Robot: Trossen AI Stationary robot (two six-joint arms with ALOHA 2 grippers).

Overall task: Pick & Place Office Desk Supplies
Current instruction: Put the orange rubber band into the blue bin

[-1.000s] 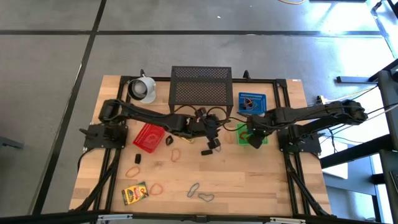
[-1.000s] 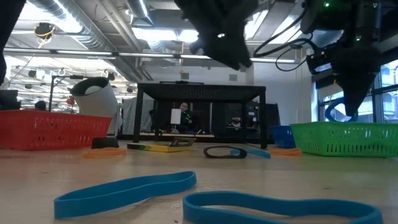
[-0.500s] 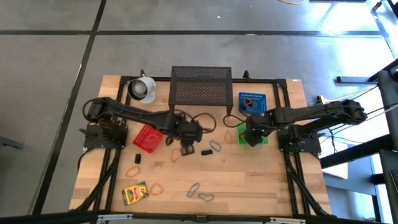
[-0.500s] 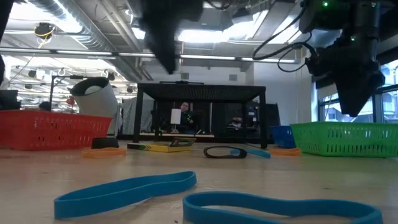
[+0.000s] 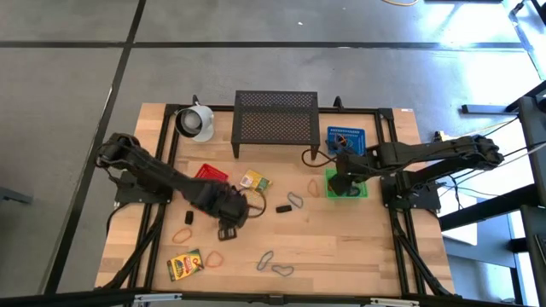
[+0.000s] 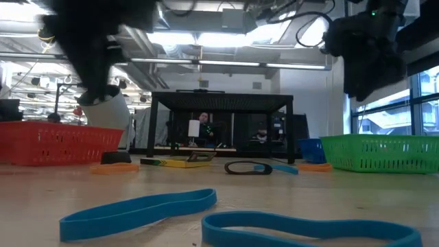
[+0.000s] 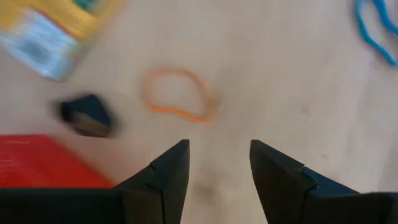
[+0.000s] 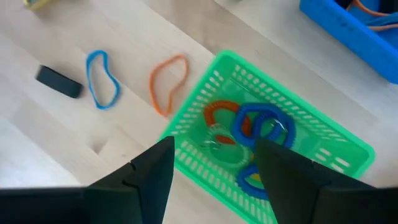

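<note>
Left gripper point(image 5: 229, 223): fingers apart with nothing between them, low over the bare wood in front of the red basket point(image 5: 205, 182).
Near the left gripper: in its wrist view an orange loop point(image 7: 179, 102) lies flat just ahead of the fingertips, a small black block point(image 7: 87, 114) sits off to one side of the loop, and a corner of the red basket shows beside one finger.
Further from the left gripper: a yellow-green printed box point(image 5: 254, 181) lies beyond it toward the black mesh shelf point(image 5: 275, 118); a second printed box point(image 5: 184, 265) lies at the table's near edge.
Right gripper point(image 5: 339, 182): fingers apart and empty, above the green basket point(image 8: 292, 155) at its inner edge.
Under the right gripper: blue loops point(image 8: 261, 127) and an orange-red one already lie inside the green basket.
Beside the right gripper: on the wood outside the basket, an orange loop point(image 8: 168, 84), then a blue loop point(image 8: 102, 78), then a black block point(image 8: 59, 81), each apart from the next.
Behind the right gripper: the blue basket point(image 5: 345, 140).
Far corner: a white mug point(image 5: 196, 122).
</note>
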